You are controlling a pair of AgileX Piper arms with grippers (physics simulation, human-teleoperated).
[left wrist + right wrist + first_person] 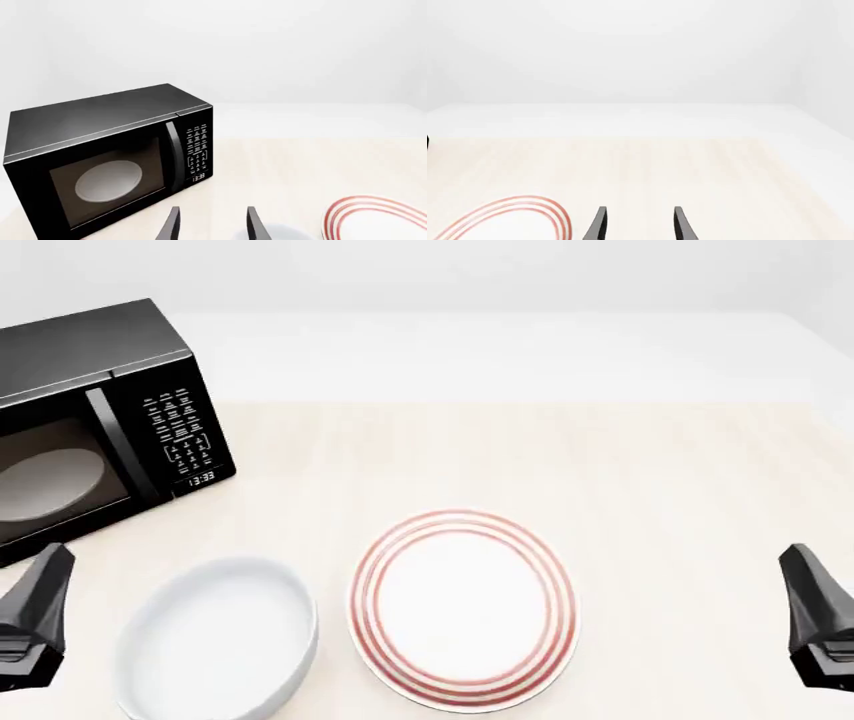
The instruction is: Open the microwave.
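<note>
1. Left wrist view: the left gripper [212,225] is seen with fingers parted and nothing between them; the microwave [110,160], door closed, is placed ahead, well apart, so its door handle [175,150] is probably aimed at.
2. Front view: the plate [465,608] and bowl [218,640] are set between the grippers.
3. Right wrist view: the right gripper [639,225] is held parted and empty, apparently waiting.

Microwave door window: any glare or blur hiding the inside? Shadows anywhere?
Left wrist view: microwave is sharp, no glare, pale turntable readable through the window. Front view: flat, even light, only faint shading around the white bowl and striped plate; the microwave is cropped at the left edge. Right wrist view: washed-out pale background, no blur.
</note>
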